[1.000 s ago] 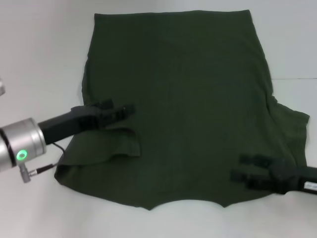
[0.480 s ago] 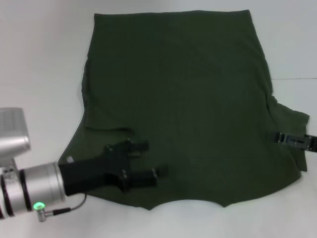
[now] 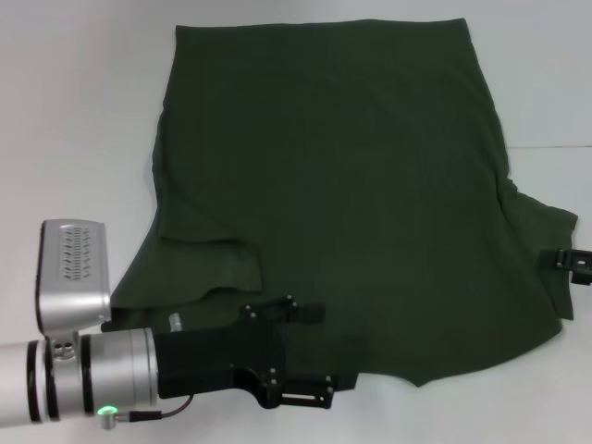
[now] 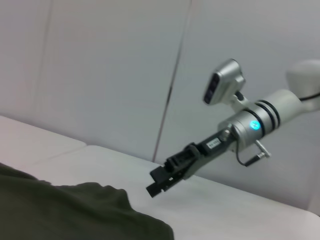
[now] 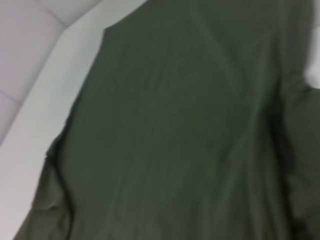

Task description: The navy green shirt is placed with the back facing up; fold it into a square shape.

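Spread flat on a white table point(image 3: 74, 111): the navy green shirt point(image 3: 342, 185), plain side up, covering most of the work surface in the head view, straight hem at the far edge and neckline notch at the near edge. Left sleeve folded in over the body, its flap point(image 3: 217, 268) lying on the cloth near the left side; right sleeve point(image 3: 546, 240) out flat toward the right edge of the table.

Hovering over the near edge of the shirt, by the neckline: the left gripper point(image 3: 319, 356), black, at the end of a silver arm, jaws spread wide with one fingertip over the cloth and the other at the near hem (no cloth seen between them).

At the far right edge of the head view, just beside the right sleeve: only a tip of the right gripper point(image 3: 572, 262). Clearer in the left wrist view, raised above the table beyond the shirt's edge point(image 4: 75, 210), the same right gripper point(image 4: 160, 182) on its silver arm with a lit ring; holding nothing, though cannot tell for sure whether the jaws are open or closed.

Filling the right wrist view: dark green cloth point(image 5: 175, 130) with soft creases, white table at one side.
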